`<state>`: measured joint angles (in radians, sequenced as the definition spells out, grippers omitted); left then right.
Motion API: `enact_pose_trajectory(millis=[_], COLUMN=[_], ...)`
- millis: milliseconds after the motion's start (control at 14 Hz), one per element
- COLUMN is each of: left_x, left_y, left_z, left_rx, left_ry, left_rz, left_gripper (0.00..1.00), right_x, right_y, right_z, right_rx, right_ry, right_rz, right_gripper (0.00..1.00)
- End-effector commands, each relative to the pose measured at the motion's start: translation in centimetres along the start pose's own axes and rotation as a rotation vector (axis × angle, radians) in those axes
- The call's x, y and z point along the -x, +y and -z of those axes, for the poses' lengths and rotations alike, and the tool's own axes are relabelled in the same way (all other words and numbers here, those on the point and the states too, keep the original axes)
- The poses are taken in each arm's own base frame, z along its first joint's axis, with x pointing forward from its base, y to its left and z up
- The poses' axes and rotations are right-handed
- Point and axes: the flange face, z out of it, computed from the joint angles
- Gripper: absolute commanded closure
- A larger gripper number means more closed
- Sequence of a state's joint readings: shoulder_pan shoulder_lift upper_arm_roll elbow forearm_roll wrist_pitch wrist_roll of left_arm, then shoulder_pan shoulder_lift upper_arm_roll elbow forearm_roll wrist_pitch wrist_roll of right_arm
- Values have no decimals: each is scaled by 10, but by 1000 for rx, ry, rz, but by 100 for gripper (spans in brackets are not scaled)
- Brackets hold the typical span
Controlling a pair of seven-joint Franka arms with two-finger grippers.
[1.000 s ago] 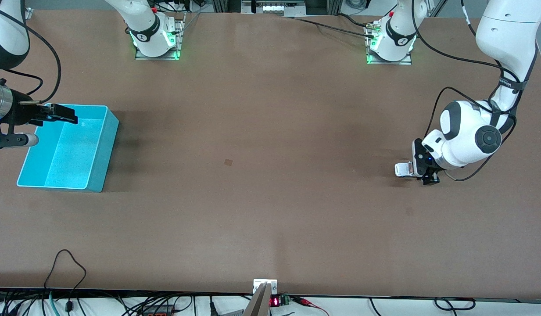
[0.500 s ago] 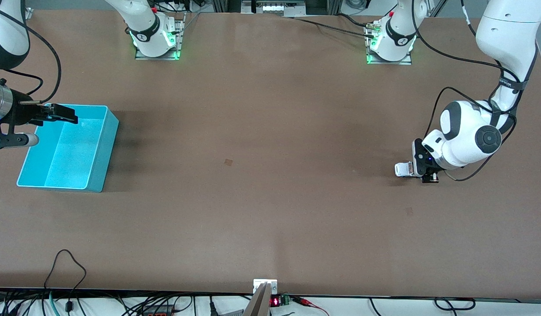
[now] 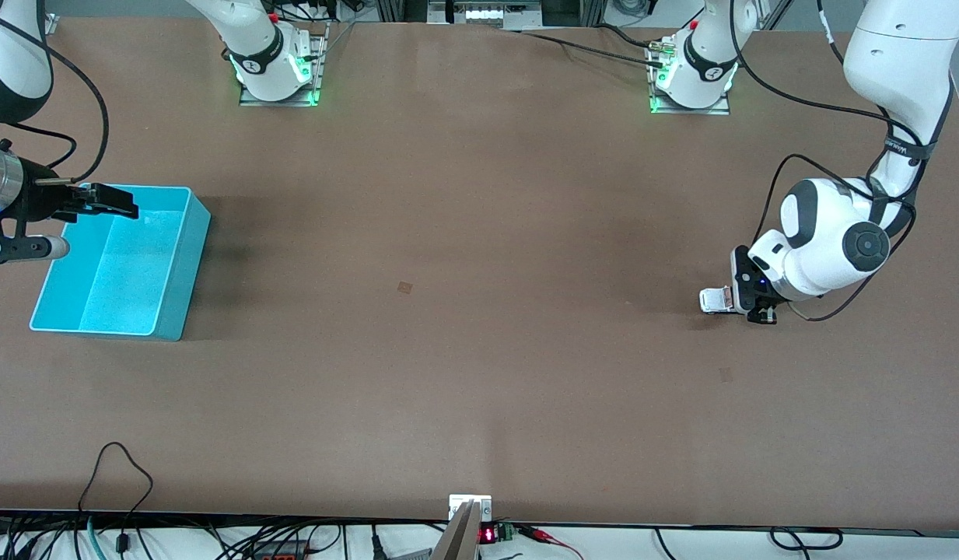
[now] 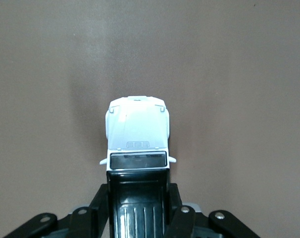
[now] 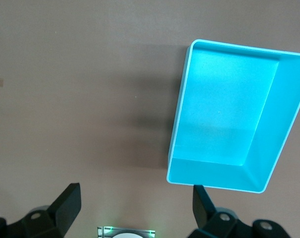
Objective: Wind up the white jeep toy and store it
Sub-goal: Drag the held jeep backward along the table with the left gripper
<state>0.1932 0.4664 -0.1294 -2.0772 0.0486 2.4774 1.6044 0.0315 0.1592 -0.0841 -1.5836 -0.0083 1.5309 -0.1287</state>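
The white jeep toy sits on the brown surface at the left arm's end, wheels down. The left claw is clamped on its black-roofed rear, so the grasp is made; judged from this, winding and storing remain. The cyan bin at the right arm's end holds nothing. The right claw waits over the bin, fingers spread wide.
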Motion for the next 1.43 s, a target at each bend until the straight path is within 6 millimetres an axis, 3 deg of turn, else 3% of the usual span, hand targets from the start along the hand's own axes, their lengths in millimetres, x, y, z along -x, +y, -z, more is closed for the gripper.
enact_pose_trajectory(millis=[0, 286, 1000, 1357], left_x=[2, 1, 3, 26], left_y=[1, 1, -1, 2], left_z=[-1, 1, -6, -17], left_rx=[-2, -6, 2, 18], left_ry=[-7, -9, -45, -39], left_rz=[-24, -27, -73, -40], left_gripper=[62, 74, 79, 79], right_x=[3, 4, 2, 1], right_y=[2, 3, 4, 2], right_z=[2, 2, 0, 0], right_rx=[5, 5, 4, 5], right_ry=[-10, -10, -13, -14], right_rz=[13, 11, 11, 14], right_gripper=[0, 0, 0, 0])
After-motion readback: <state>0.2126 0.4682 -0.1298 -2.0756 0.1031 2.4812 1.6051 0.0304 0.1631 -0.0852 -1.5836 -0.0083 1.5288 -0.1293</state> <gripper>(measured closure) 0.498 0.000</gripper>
